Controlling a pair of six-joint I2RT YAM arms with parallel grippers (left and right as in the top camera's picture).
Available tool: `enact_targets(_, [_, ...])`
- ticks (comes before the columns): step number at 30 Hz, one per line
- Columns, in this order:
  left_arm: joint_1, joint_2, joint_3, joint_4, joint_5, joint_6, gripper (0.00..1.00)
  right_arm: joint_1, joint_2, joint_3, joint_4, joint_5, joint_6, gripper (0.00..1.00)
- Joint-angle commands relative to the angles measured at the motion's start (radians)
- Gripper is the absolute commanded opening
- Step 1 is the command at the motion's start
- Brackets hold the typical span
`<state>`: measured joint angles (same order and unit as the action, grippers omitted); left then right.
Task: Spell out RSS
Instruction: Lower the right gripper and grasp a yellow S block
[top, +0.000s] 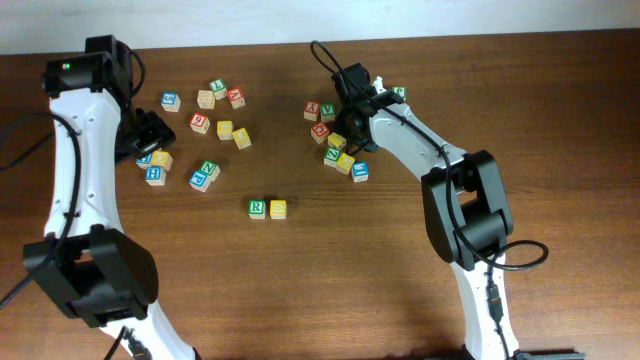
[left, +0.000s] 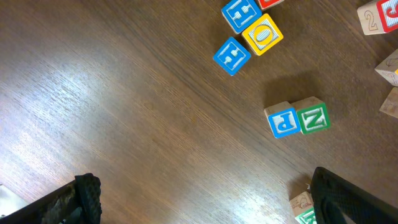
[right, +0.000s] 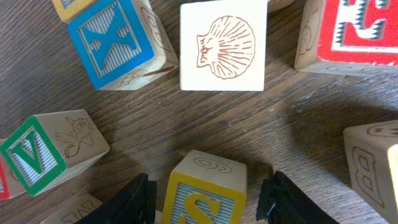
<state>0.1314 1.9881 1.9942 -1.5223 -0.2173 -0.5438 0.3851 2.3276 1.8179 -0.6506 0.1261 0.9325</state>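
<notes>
On the grained dark-wood desk the green R cube sits just beside a yellow cube, the right pincer straddles a square-edged yellow S cube (slim gaps, ungripped), and the left pincer gapes wide.

I see my left arm reaching forward, the left tool spread wide and pointing down. My right arm stretches forward and inward, the right tool held low, fingers parted.

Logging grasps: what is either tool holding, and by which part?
Nothing yet. Right tool straddles the yellow S block, gaps both sides; left tool open, empty.
</notes>
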Motion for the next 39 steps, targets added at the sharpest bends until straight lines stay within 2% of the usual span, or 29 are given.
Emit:
enact_targets(1, [0.003, -0.013, 0.006, -0.001, -0.005, -0.017, 0.99, 0.000, 0.035, 0.012, -0.015, 0.034, -0.034, 0.40])
enact_targets(3, [0.003, -0.013, 0.006, -0.001, -0.005, -0.017, 0.99, 0.000, 0.035, 0.016, -0.032, 0.037, -0.035, 0.32])
enact_targets(8, [0.003, -0.013, 0.006, -0.001, -0.005, -0.017, 0.99, 0.000, 0.027, 0.064, -0.098, 0.042, -0.065, 0.24])
enact_targets(16, [0.003, -0.013, 0.006, -0.001, -0.005, -0.017, 0.99, 0.000, -0.029, 0.187, -0.253, 0.069, -0.171, 0.23])
enact_targets(20, [0.003, -0.013, 0.006, -0.001, -0.005, -0.017, 0.99, 0.000, -0.056, 0.261, -0.390, 0.069, -0.183, 0.22])
enact_targets(23, [0.003, -0.013, 0.006, -0.001, -0.005, -0.017, 0.99, 0.006, -0.082, 0.312, -0.531, 0.024, -0.251, 0.13])
enact_targets(30, [0.003, -0.013, 0.006, -0.001, -0.005, -0.017, 0.99, 0.008, -0.130, 0.314, -0.742, -0.189, -0.438, 0.12])
enact_targets(35, [0.003, -0.013, 0.006, -0.001, -0.005, -0.017, 0.99, 0.008, -0.157, 0.314, -0.818, -0.198, -0.445, 0.13])
enact_targets(39, [0.003, -0.013, 0.006, -0.001, -0.005, -0.017, 0.99, 0.015, -0.256, 0.314, -0.863, -0.193, -0.459, 0.14])
